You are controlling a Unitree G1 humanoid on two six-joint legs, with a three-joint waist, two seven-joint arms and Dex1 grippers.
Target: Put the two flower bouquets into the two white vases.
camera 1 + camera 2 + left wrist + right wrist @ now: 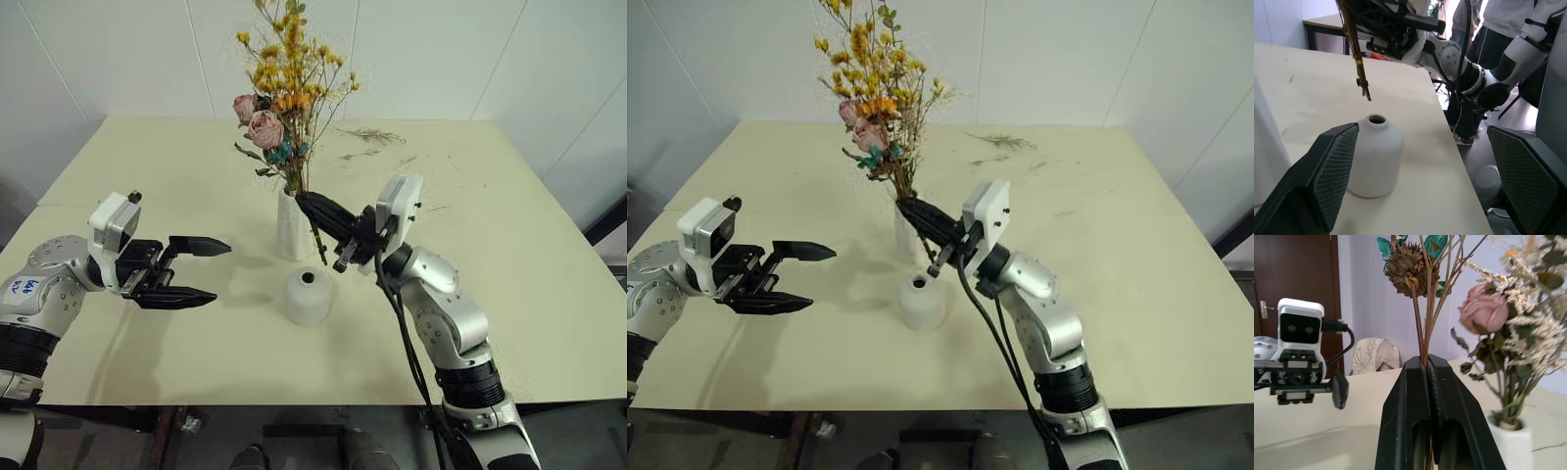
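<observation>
Right gripper (323, 217) clenched on the thin-stemmed yellow-orange dried bouquet (294, 73), stem tips hovering above the short rounded white vase (309, 296) mid-table, nearer the front edge. Light, brittle: grip low, gently. Left gripper (196, 271) gapes empty.

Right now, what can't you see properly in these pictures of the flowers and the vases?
- Left eye view: the tall vase's upper right side sits behind the yellow bunch's stems and the right end effector.
- Right wrist view: the short vase's mouth is out of frame, so how far the stem tips are from it is hidden there.
- Left wrist view: the flower heads are cut off by the top edge; the short vase is partly covered by the left end effector's finger.
</observation>
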